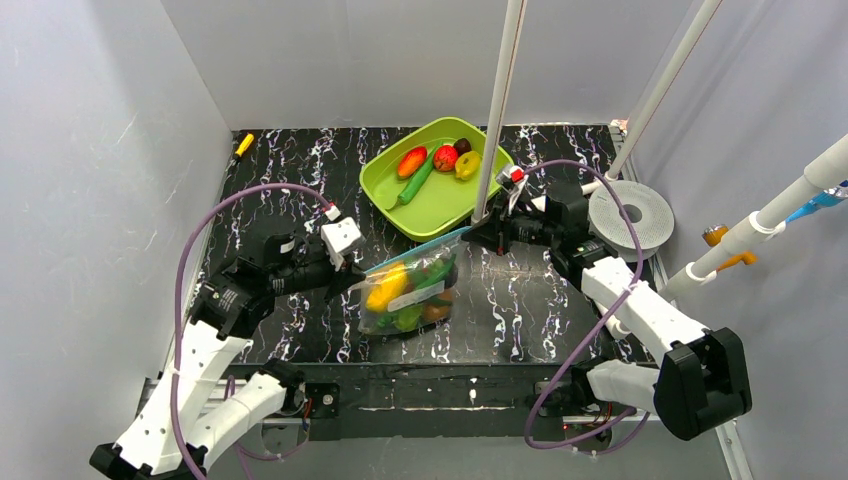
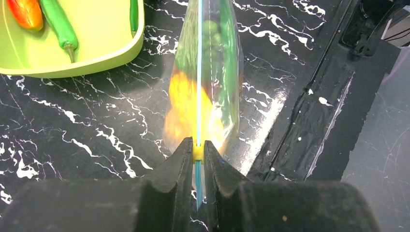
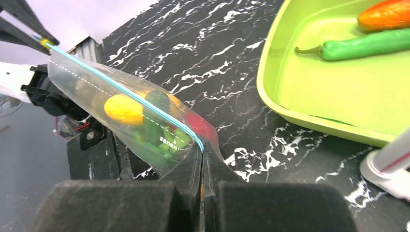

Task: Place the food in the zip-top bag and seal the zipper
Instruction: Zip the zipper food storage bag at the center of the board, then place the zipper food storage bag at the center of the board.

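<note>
The zip-top bag (image 1: 410,292) hangs between my two grippers just above the table, with yellow, green, red and orange food inside (image 1: 386,290). Its zipper (image 1: 420,250) is stretched taut and looks closed along its length. My left gripper (image 1: 358,270) is shut on the zipper's near end, on a yellow slider (image 2: 197,152). My right gripper (image 1: 470,233) is shut on the other end of the zipper (image 3: 121,86). The bag (image 2: 229,72) shows edge-on in the left wrist view and from the side in the right wrist view (image 3: 145,128). Several food pieces (image 1: 446,157) lie in the lime-green tray (image 1: 450,203).
A white pole (image 1: 500,110) stands at the tray's near right edge, close to my right gripper. A white round roll (image 1: 632,218) lies at the table's right edge. A small yellow object (image 1: 243,143) lies at the back left corner. Grey walls enclose the table.
</note>
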